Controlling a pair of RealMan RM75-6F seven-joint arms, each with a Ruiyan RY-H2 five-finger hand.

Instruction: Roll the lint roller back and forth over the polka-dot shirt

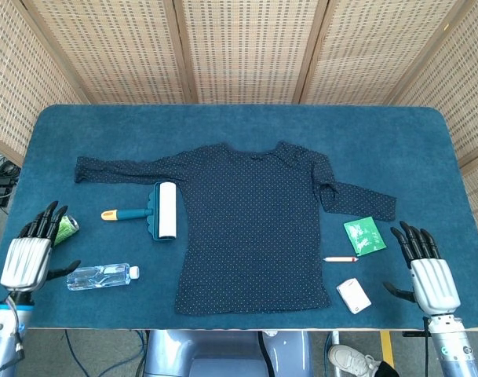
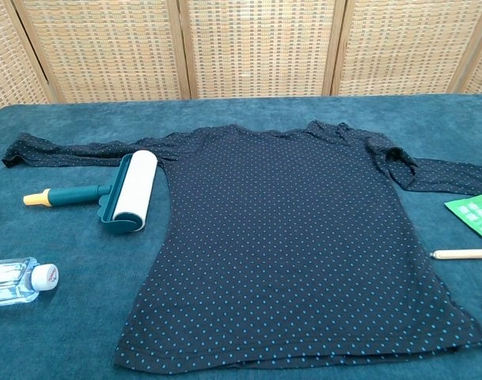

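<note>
The dark polka-dot shirt (image 1: 254,228) (image 2: 288,237) lies flat in the middle of the blue table, sleeves spread to both sides. The lint roller (image 1: 156,210) (image 2: 122,192), with a white roll, teal guard and yellow-tipped handle, rests on the cloth just left of the shirt's body, below its left sleeve. My left hand (image 1: 31,253) hovers at the table's front left corner, fingers apart and holding nothing. My right hand (image 1: 427,271) is at the front right corner, also spread and empty. Neither hand appears in the chest view.
A clear water bottle (image 1: 101,276) (image 2: 15,281) lies by my left hand, with a green can (image 1: 64,230) behind it. Right of the shirt are a green packet (image 1: 364,236) (image 2: 474,212), a red-tipped pen (image 1: 341,258) (image 2: 462,254) and a small white box (image 1: 354,295).
</note>
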